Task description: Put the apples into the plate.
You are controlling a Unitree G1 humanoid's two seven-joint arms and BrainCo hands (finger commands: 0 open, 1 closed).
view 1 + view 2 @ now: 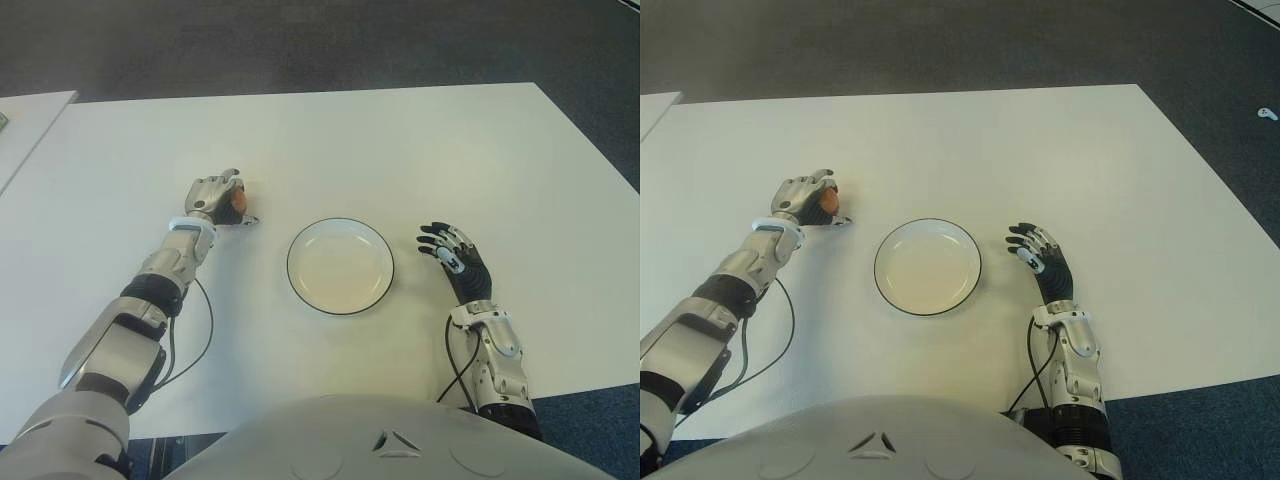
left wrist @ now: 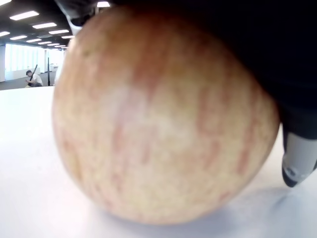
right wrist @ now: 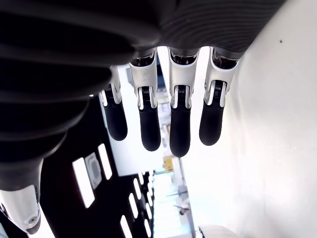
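Note:
A yellow-red apple sits on the white table, left of the plate. My left hand is curled around the apple, which fills the left wrist view as a streaked apple touching the tabletop. The plate is white with a dark rim and has nothing in it. To the right of the plate shows my right hand, fingers spread and holding nothing; in its wrist view the fingers hang straight.
A second white table edge shows at the far left. Dark carpet lies beyond the table. Cables run from both forearms toward my body.

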